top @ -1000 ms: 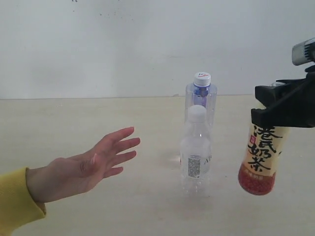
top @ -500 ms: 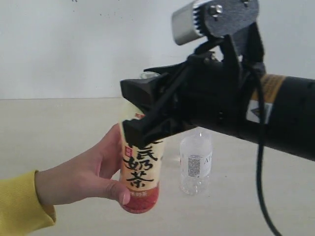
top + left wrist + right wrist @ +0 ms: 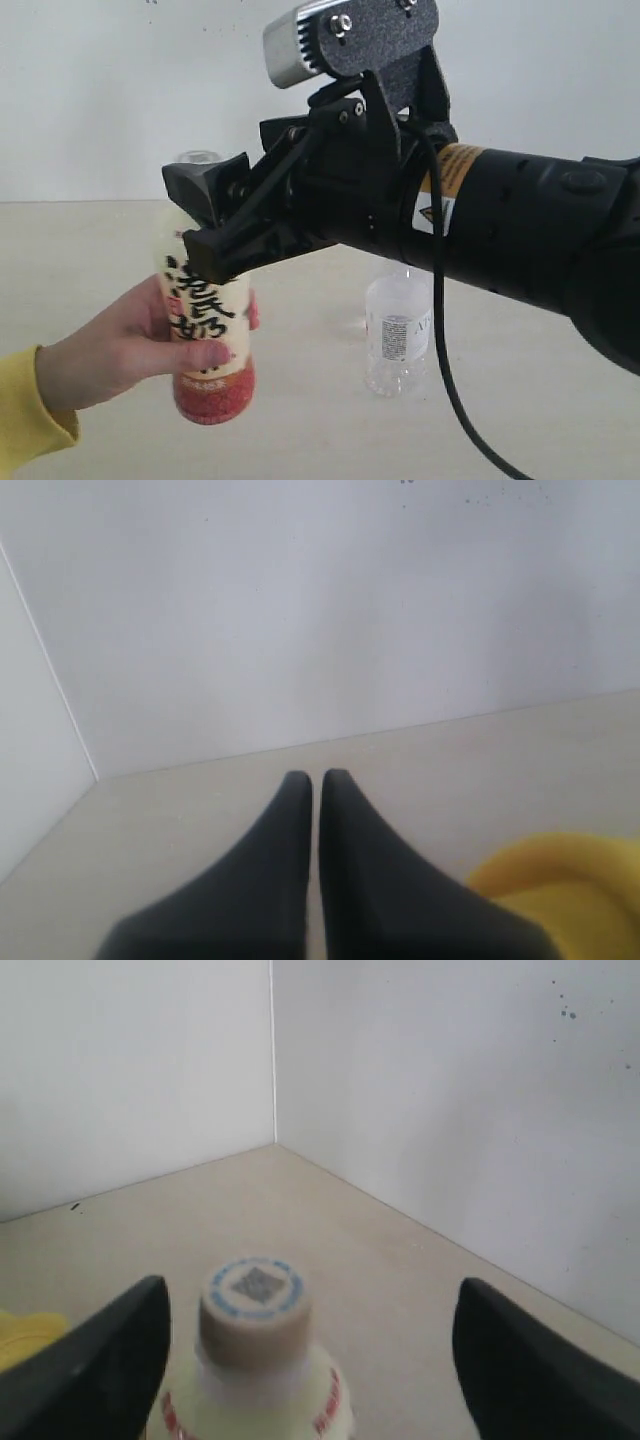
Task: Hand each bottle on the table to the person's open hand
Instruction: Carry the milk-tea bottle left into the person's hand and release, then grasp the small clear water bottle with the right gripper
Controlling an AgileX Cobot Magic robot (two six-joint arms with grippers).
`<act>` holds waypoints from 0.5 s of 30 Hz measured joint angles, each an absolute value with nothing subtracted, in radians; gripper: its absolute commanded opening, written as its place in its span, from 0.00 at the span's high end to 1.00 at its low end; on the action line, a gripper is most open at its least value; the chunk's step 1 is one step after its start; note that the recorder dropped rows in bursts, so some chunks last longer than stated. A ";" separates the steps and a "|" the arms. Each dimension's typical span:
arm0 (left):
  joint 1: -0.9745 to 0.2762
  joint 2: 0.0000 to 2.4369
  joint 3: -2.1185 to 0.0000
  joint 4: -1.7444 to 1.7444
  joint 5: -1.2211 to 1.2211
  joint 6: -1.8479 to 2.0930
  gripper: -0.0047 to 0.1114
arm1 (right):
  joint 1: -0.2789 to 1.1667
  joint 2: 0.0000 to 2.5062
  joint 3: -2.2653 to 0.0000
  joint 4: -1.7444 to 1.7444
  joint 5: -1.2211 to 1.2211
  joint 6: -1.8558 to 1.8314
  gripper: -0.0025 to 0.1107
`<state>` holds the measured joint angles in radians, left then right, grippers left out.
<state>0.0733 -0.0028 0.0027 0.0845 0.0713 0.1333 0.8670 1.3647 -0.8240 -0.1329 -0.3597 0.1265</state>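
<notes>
Toward the left end of the wide pale beige table (image 3: 520,420), near its front edge, I note the pale yellow plastic tea bottle with black characters and a red base (image 3: 210,345) standing upright in the person's bare hand (image 3: 130,350), whose fingers wrap round its middle. A yellow sleeve (image 3: 30,425) covers the wrist. I cannot tell whether the bottle's base touches the table.

The right gripper (image 3: 200,222) reaches across to the bottle's top. Its jaws are spread wide, with a gap on either side of the cap in the right wrist view.

The small clear plastic bottle with a white label (image 3: 398,335) stands near the table's middle, well apart from the hand.

The left gripper (image 3: 315,780) has its jaws pressed together on nothing.
</notes>
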 measured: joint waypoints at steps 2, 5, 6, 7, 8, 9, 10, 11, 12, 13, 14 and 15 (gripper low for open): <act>0.073 -0.003 0.003 0.084 0.071 0.133 0.92 | 0.867 1.365 -0.824 -0.109 -0.364 0.105 0.33; 0.073 -0.003 0.003 0.084 0.071 0.133 0.92 | 0.867 1.351 -0.824 -0.073 -0.346 0.046 0.33; 0.073 -0.003 0.003 0.084 0.071 0.133 0.92 | 0.867 1.341 -0.824 -0.060 -0.330 0.025 0.33; 0.073 -0.003 0.003 0.084 0.071 0.133 0.92 | 0.867 1.328 -0.824 -0.040 -0.303 0.000 0.33; 0.073 -0.003 0.003 0.084 0.071 0.133 0.92 | 0.861 1.312 -0.824 -0.016 -0.268 -0.035 0.33; 0.073 -0.003 0.003 0.084 0.071 0.133 0.92 | 0.853 1.300 -0.826 0.009 -0.235 -0.058 0.33; 0.073 -0.003 0.003 0.084 0.071 0.133 0.92 | 0.836 1.284 -0.826 0.033 -0.189 -0.082 0.33; 0.073 -0.003 0.003 0.084 0.071 0.133 0.92 | 0.811 1.268 -0.826 0.054 -0.141 -0.097 0.33; 0.073 -0.003 0.003 0.084 0.071 0.133 0.92 | 0.783 1.255 -0.826 0.067 -0.097 -0.105 0.33; 0.073 -0.003 0.003 0.084 0.071 0.133 0.92 | 0.754 1.245 -0.823 0.076 -0.061 -0.112 0.33; 0.073 -0.003 0.003 0.084 0.071 0.133 0.92 | 0.727 1.232 -0.817 0.085 -0.035 -0.117 0.33; 0.073 -0.003 0.003 0.084 0.071 0.133 0.92 | 0.704 1.218 -0.805 0.087 -0.014 -0.119 0.33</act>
<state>0.0733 -0.0028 0.0027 0.0845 0.0713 0.1333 0.7036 1.2178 -0.8051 0.0870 -0.0138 -0.1192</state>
